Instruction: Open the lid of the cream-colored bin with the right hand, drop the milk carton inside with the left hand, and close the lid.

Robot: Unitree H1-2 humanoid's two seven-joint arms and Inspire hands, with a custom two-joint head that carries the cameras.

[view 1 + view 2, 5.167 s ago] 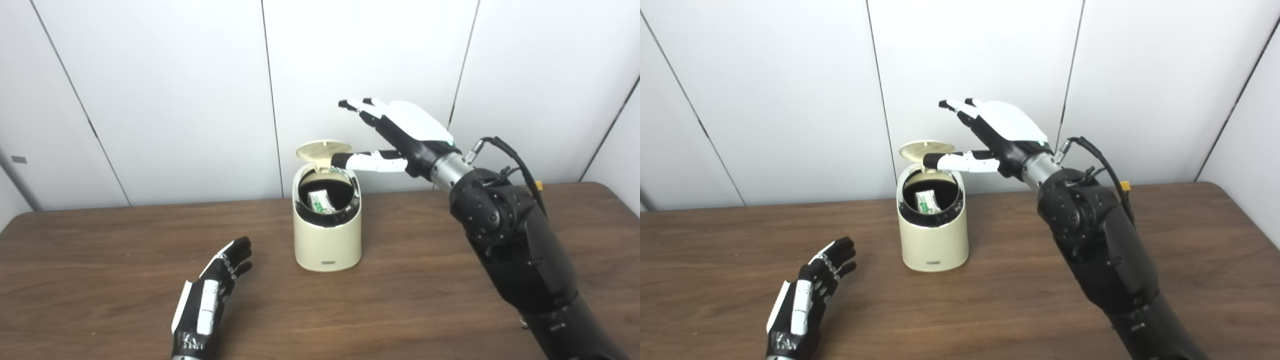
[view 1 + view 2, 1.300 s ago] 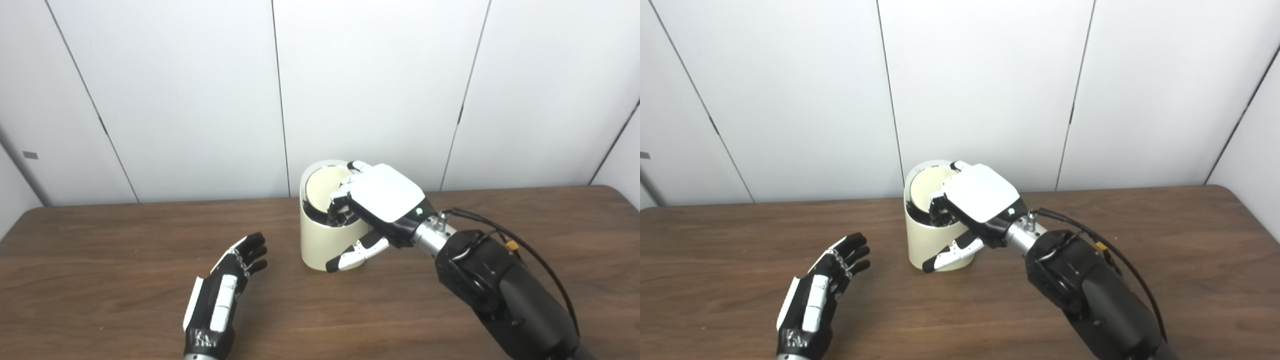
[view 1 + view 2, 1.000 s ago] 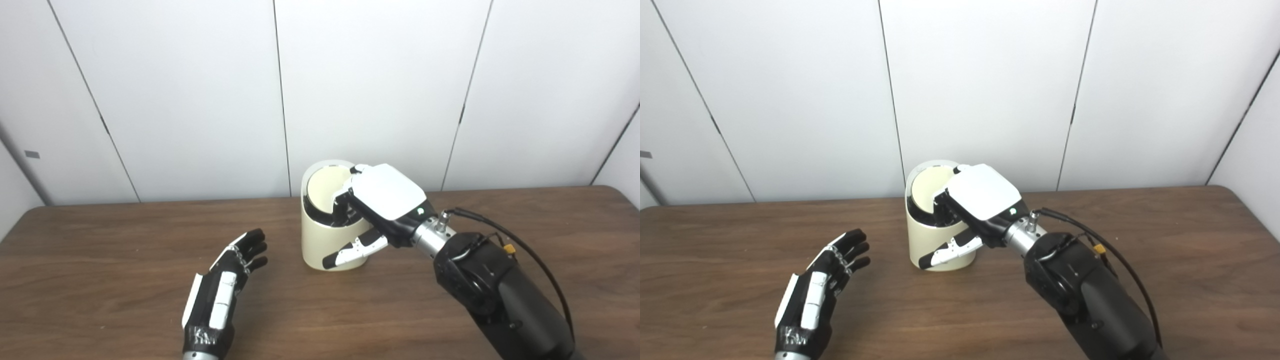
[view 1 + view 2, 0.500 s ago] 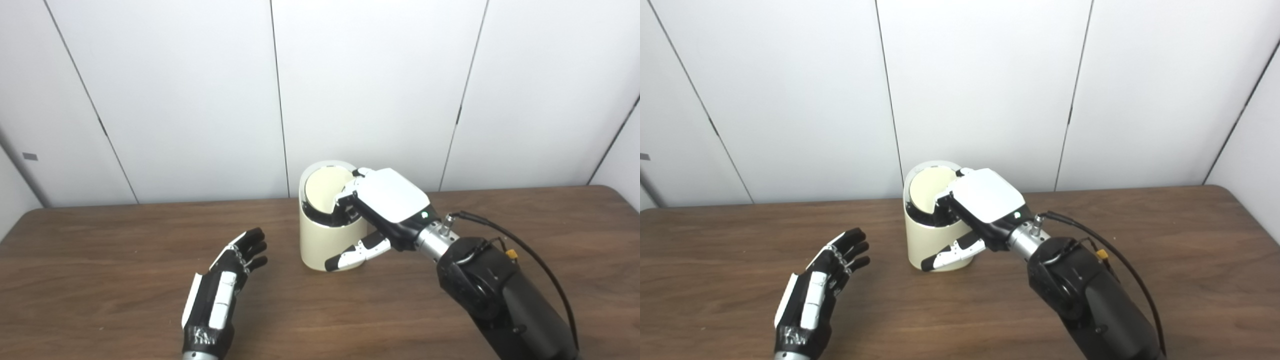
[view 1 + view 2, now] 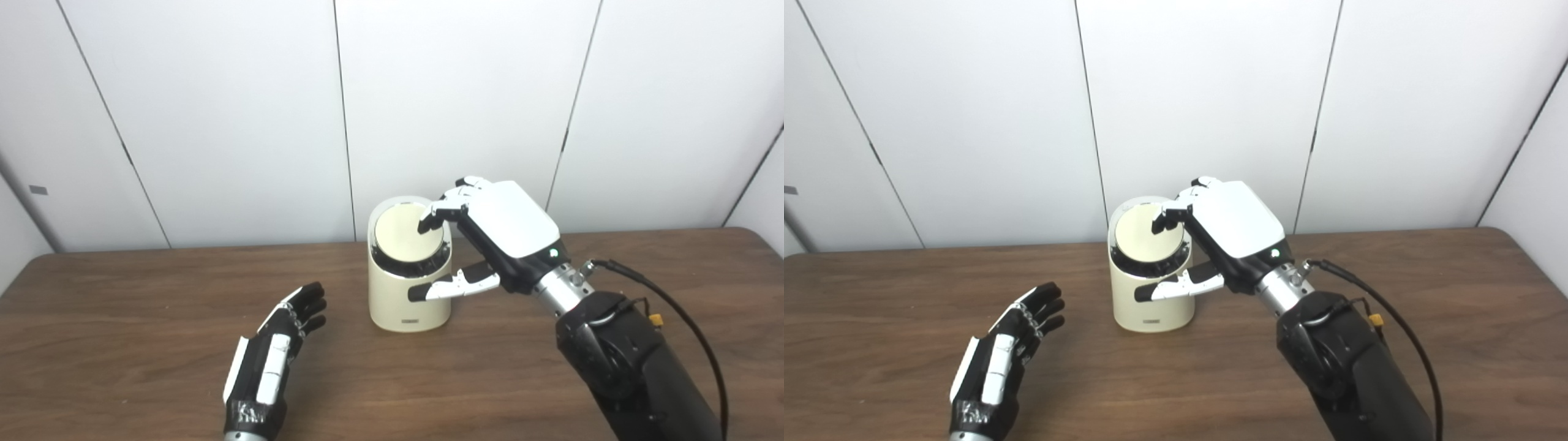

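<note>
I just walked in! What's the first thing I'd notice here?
The big right hand in the middle, hovering at the lid of a cream bin on the table. Then the left hand, open near the front edge.

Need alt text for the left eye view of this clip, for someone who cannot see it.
A cream-colored bin stands on a wooden table with its lid closed, and the right hand hovers at its right side, fingertips over the lid's edge. The left hand is held open above the table, holding nothing.
</note>
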